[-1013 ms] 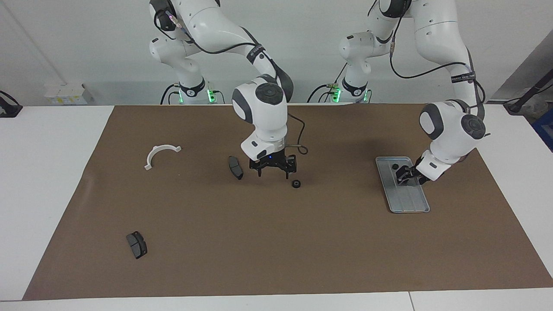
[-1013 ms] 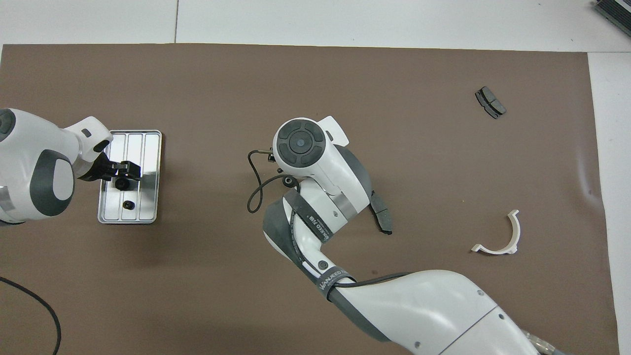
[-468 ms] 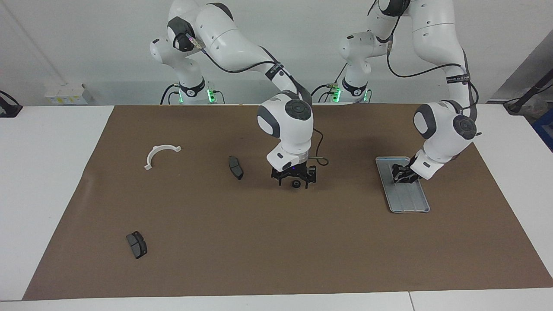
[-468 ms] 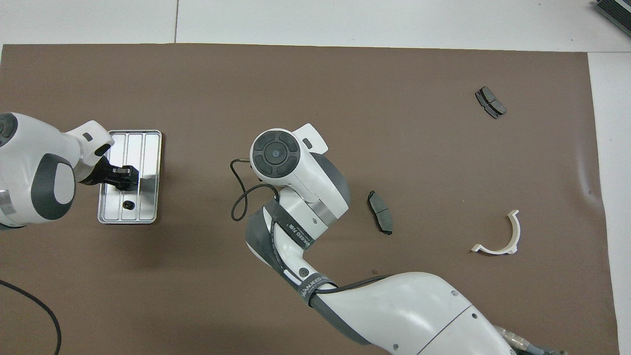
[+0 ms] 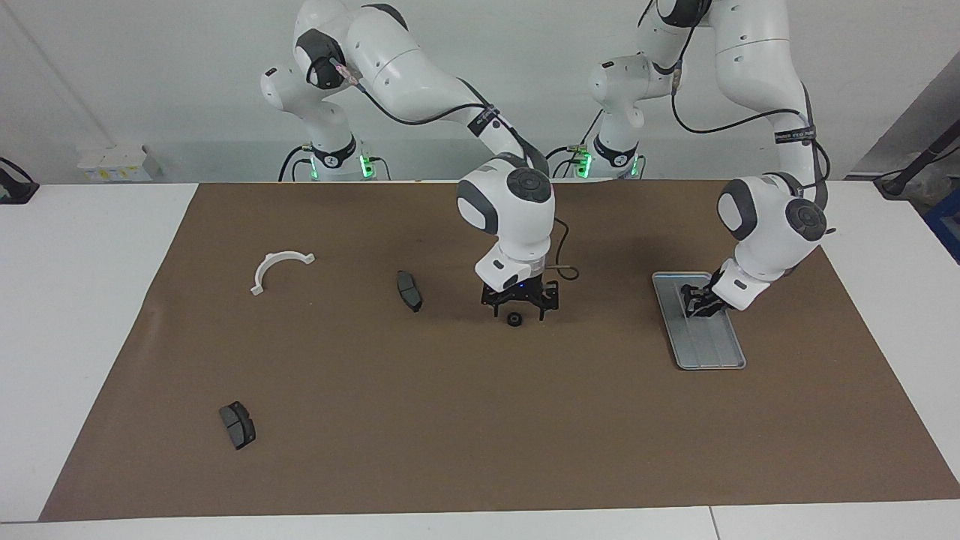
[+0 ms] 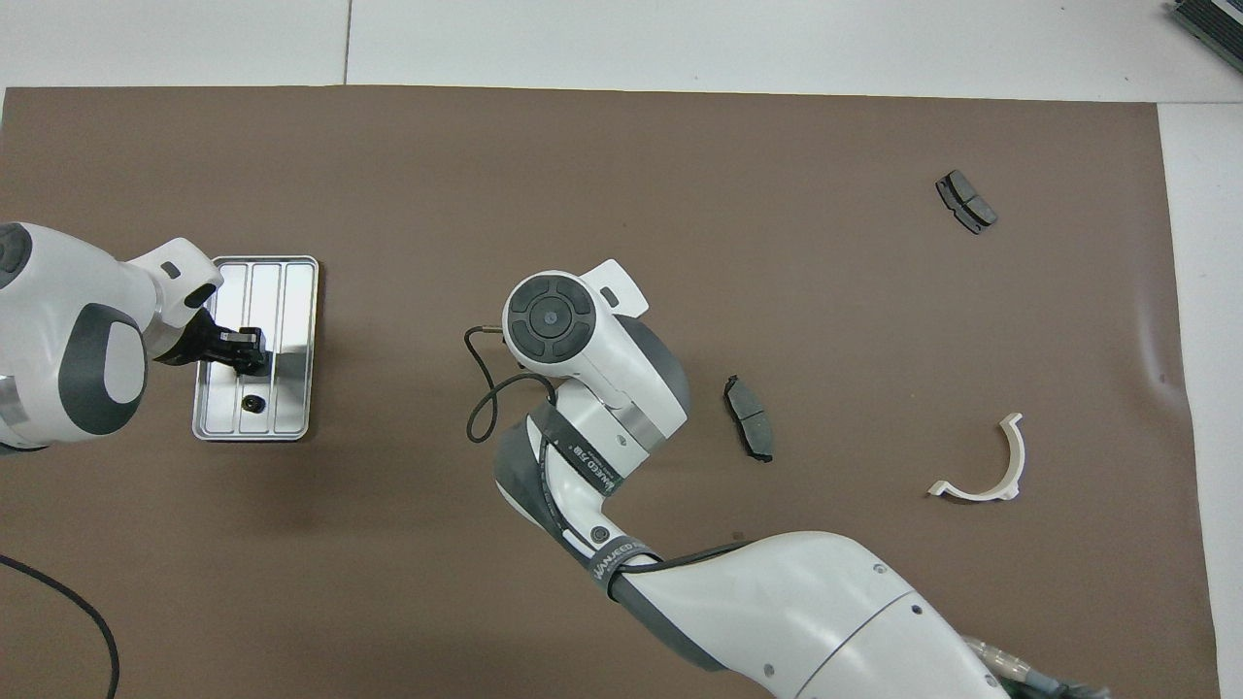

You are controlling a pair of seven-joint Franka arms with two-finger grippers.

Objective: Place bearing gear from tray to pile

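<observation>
Right pincer (image 5: pixel 521 306) shifted off brake pad (image 5: pixel 409 291), now over loose gear (image 5: pixel 514 319) at frame centre of desk mat, jaws released. Left pincer (image 5: pixel 696 304) low in tray (image 5: pixel 709 349); grip can't tell, possibly clenching something. Second gear (image 6: pixel 252 401) lies in tray.

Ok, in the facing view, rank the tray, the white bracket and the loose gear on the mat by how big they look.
Largest to smallest:
1. tray
2. white bracket
3. gear, plainly the smallest, under the right claw

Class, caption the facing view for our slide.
Left hand in the tray; right hand over a gear on the mat.
</observation>
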